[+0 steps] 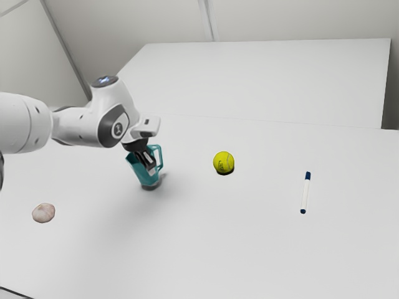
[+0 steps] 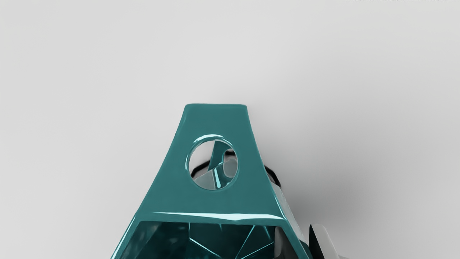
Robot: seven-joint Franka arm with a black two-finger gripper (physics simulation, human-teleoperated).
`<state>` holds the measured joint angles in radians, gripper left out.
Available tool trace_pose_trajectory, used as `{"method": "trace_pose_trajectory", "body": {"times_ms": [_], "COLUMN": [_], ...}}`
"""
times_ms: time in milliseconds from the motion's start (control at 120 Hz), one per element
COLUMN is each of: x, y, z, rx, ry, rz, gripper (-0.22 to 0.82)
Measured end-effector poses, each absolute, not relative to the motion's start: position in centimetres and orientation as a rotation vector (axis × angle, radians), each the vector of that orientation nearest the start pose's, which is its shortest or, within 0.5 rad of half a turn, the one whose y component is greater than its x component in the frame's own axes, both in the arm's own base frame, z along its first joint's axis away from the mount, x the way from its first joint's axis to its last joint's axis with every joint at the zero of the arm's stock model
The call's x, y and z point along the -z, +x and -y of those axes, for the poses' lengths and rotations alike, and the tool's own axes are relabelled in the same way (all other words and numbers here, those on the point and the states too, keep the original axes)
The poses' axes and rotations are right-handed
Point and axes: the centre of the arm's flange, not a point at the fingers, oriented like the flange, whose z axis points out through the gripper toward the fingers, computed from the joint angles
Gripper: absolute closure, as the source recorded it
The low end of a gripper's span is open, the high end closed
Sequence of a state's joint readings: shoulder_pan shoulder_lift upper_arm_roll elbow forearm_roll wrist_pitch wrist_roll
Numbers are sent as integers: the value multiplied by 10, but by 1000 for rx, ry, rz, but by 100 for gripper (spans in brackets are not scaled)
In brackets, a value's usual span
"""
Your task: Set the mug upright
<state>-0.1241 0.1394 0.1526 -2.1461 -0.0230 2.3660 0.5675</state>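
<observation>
1. Nearest the wrist camera is the teal mug (image 2: pixel 212 203), mouth up and roughly upright on or just above the table (image 1: pixel 218 255); contact at its base cannot be told.
2. Closed on the mug's wall, the gripper (image 1: pixel 149 163) has one finger (image 2: pixel 281 244) inside and the other (image 2: pixel 326 242) outside.
3. In the exterior view, the handle (image 1: pixel 160 157) faces right, toward the tennis ball (image 1: pixel 224 162) and, farther off, the marker (image 1: pixel 305 193).
4. Garlic (image 1: pixel 43 213) lies well apart, toward that view's left.
</observation>
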Motion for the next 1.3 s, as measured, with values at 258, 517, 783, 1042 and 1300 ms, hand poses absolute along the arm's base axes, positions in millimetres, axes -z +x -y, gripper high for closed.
{"method": "trace_pose_trajectory", "body": {"times_ms": [258, 517, 783, 1042, 1300], "x": [-336, -334, -335, -337, -346], "y": [568, 567, 567, 567, 567], "z": [-13, -13, -12, -12, -7], "rx": [123, 131, 136, 141, 162], "ry": [-3012, -3025, -3028, -3027, -3023], "rz": [-766, -740, -738, -741, -752], "gripper": [77, 66, 47, 31, 20]}}
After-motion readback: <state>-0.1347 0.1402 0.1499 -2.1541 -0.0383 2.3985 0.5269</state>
